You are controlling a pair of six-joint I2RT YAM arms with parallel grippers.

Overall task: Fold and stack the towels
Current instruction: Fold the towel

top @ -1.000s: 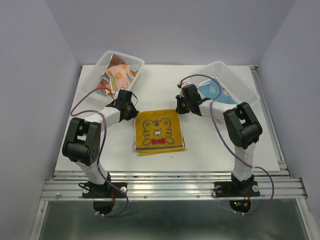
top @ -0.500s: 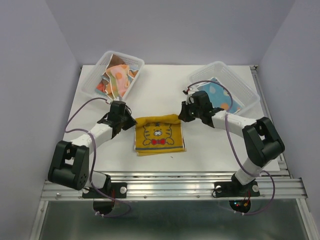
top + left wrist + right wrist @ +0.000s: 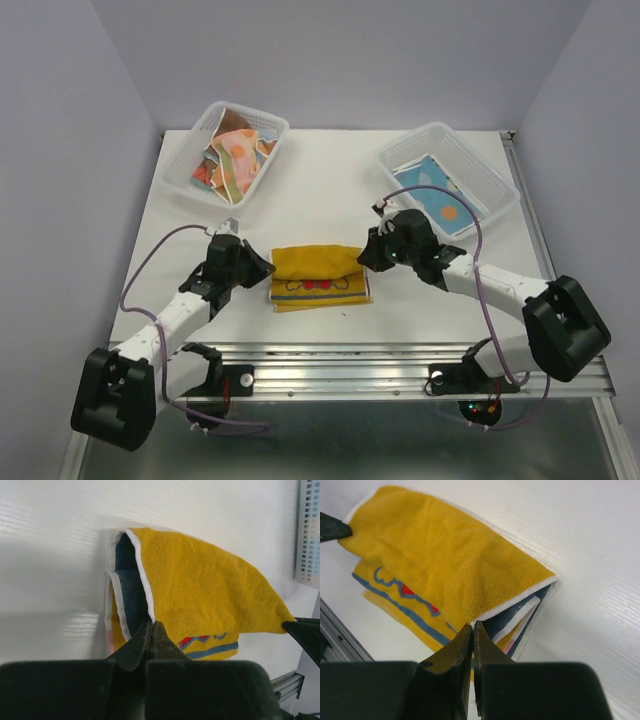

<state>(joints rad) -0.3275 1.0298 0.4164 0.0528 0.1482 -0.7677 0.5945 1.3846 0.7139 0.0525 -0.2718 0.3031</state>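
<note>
The right hand [image 3: 472, 626] has its two fingers pressed together on the white-trimmed corner of the mustard towel [image 3: 435, 555]. Just ahead of them, the yellow flap lies doubled over a layer with a blue stripe and red print. Ahead and far to the left, the left hand [image 3: 340, 530] pinches the flap's other corner. White desk [image 3: 580, 525] spreads ahead and to the right.

Left arm [image 3: 178, 312] and right arm [image 3: 492, 287] stretched low, left gripper [image 3: 266, 270] and right gripper [image 3: 366, 257] clamped tight

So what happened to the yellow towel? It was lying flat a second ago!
The left fingers and right fingers, shut on the far corners of the yellow towel, pulled that edge toward the front. That folded it over the picture, so only a bottom strip shows. The left basket, right basket and other towels stayed put.
</note>
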